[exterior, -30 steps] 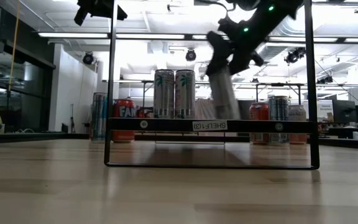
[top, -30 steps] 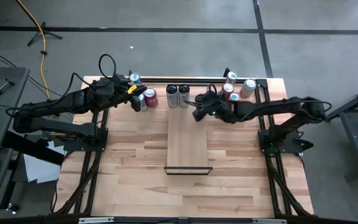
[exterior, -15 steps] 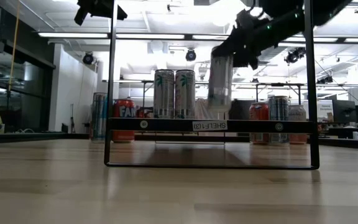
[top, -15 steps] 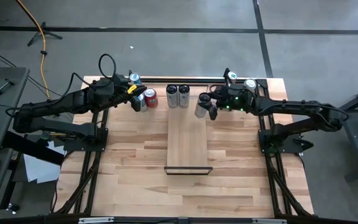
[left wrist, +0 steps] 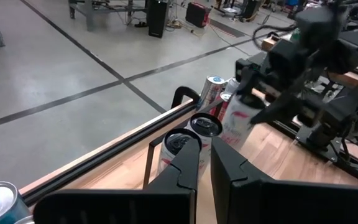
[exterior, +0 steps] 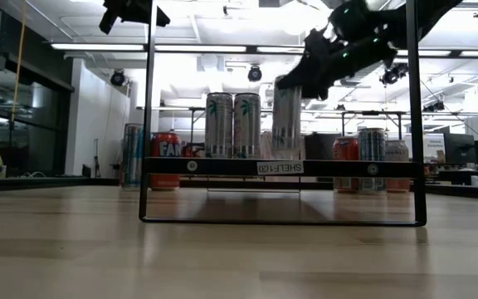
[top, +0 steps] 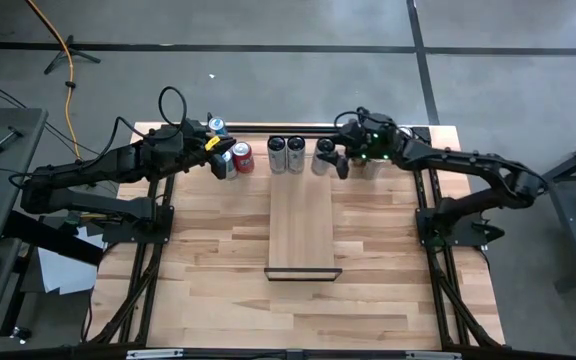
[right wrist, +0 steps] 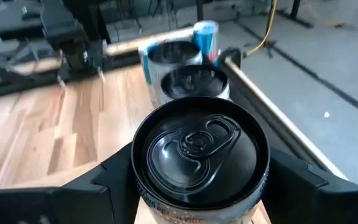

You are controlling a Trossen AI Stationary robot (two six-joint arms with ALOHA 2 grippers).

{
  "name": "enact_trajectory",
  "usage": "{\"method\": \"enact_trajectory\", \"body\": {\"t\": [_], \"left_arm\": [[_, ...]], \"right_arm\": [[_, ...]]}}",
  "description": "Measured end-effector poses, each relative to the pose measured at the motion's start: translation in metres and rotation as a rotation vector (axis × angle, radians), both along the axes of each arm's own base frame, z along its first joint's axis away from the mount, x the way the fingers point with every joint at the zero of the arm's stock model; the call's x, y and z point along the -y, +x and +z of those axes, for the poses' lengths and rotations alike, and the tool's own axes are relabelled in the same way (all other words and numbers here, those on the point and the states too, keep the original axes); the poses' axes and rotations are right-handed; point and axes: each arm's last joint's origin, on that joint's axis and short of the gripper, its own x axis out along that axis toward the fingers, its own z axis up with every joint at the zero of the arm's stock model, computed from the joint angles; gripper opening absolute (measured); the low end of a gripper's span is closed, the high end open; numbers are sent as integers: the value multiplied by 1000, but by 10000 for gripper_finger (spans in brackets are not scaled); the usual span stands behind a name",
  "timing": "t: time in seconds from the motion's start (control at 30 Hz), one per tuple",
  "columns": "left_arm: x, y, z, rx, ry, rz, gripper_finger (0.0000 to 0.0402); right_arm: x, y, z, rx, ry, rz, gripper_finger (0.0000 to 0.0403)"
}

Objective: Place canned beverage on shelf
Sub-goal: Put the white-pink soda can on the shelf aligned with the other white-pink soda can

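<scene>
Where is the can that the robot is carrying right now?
From above, the silver can is at the shelf's far end, held by the right gripper, right beside the two cans already standing there.

I work in a big open robotics lab: polished concrete floor (top: pixel 268 25), exposed ceiling lights (exterior: pixel 222 46), equipment benches (exterior: pixel 463 178) behind my wooden table (top: pixel 218 260).

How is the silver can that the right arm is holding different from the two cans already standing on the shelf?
The held can is gripped near its top by the right tool; the two shelf cans stand free, with nothing touching them. The held can looks plain silver, while the shelf cans carry a dark palm print. It is alone at the end of the row; the pair stand touching side by side. All three are tall, slim and upright on the shelf.
</scene>
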Motion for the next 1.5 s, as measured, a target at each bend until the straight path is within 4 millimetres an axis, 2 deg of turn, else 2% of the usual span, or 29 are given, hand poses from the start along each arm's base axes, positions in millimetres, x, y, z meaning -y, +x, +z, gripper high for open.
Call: {"method": "enact_trajectory", "body": {"t": [0.23,0.37,0.7,1.07,1.5], "left_arm": [[0,0,0,-4,6,-2,0],[0,0,0,-5,7,-1,0],[0,0,0,-5,8,-1,0],[0,0,0,-22,34,-10,0],[0,0,0,-23,34,-12,0]], "right_arm": [[11,18,-14,-79,3,20,248],[13,22,-10,-64,-25,25,248],[15,22,-13,-104,-87,-12,251],[15,22,-11,-105,-129,-16,288],[15,22,-11,-80,-28,-63,291]]}}
